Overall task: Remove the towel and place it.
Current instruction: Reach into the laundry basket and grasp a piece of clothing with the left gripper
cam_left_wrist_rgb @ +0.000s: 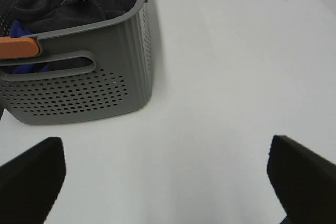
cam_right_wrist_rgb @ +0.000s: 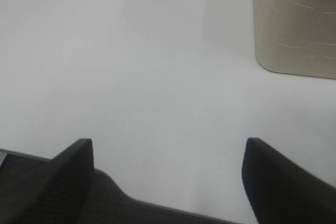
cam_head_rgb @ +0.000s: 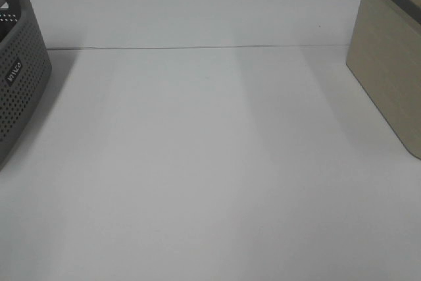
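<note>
Gaping empty, both jaws hover over the table (cam_left_wrist_rgb: 220,77); the towel (cam_left_wrist_rgb: 63,1) lies in the grey basket (cam_left_wrist_rgb: 79,93).

A white counter (cam_head_rgb: 210,176) carries a dark grey perforated plastic basket (cam_head_rgb: 20,90) on the left jaws' side and a beige box (cam_head_rgb: 388,64), possibly wooden, on the right jaws' side, well apart.

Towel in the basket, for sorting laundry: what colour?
The towel is navy-black; left wrist view.

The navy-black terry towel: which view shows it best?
Left wrist: the towel lies bunched inside the grey perforated plastic basket. Exterior high shows only the basket's wall; right wrist shows neither.
</note>
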`<state>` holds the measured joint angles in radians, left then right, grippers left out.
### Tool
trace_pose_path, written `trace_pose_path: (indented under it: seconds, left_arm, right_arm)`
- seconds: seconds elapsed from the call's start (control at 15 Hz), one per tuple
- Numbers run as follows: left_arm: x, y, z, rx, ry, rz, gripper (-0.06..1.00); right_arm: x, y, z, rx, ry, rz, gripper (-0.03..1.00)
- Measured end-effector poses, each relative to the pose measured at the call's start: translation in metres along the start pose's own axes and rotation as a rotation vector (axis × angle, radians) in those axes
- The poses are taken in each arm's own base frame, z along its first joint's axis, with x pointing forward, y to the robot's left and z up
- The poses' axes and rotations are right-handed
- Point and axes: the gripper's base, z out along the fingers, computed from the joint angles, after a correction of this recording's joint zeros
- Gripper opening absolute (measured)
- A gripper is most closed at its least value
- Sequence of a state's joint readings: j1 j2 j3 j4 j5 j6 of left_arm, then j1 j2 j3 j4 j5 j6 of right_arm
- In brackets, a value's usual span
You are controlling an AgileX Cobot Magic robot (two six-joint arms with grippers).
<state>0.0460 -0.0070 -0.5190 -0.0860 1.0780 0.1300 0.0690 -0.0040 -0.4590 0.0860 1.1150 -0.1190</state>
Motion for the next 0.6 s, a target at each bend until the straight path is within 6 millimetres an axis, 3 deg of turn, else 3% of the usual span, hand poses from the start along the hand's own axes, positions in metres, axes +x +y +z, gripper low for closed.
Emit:
trace_pose_path:
  seconds: [0.6]
  left_arm:
    - [0.0000, 0.0000, 0.0000, 0.000, 0.000, 0.000, 0.99]
  right_arm:
    - [0.0000, 0.0000, 0.0000, 0.000, 0.000, 0.000, 0.77]
